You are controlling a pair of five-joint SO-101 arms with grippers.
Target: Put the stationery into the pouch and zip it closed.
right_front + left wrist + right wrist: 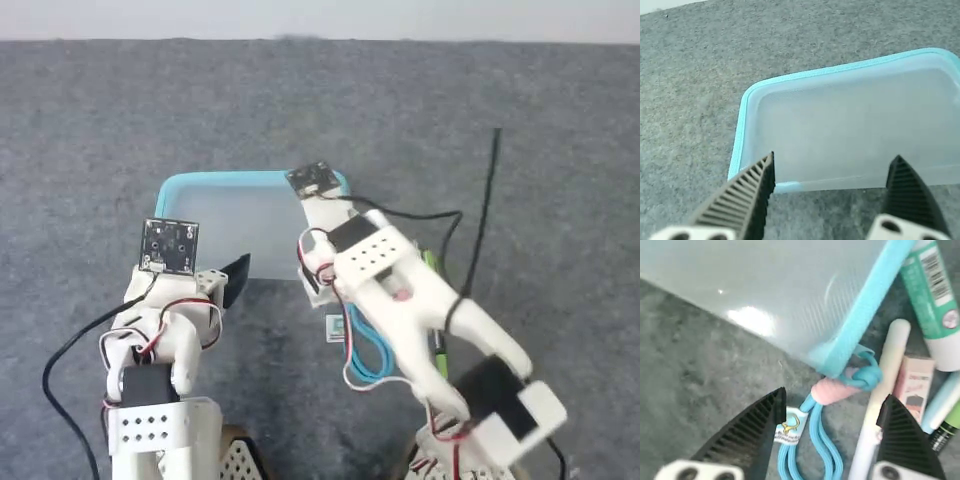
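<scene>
A translucent pouch (240,215) with a light-blue zip border lies flat on the grey mat, also seen close up as the pouch (850,135) and the pouch corner (790,295). My left gripper (832,192) hovers open over its near edge. My right gripper (832,432) is open above the pouch's corner, where a pink zip pull (832,391) and blue cord loop (817,450) hang. Beside it lie stationery items: a green-and-white glue stick (935,300), a cream pen (880,400), a pink eraser (914,390). The blue cord (368,355) shows under the right arm.
Grey felt mat (100,130) covers the whole table. A black cable (487,200) runs across the mat right of the right arm. A green pen (436,300) peeks out beside that arm. Open mat lies left of and beyond the pouch.
</scene>
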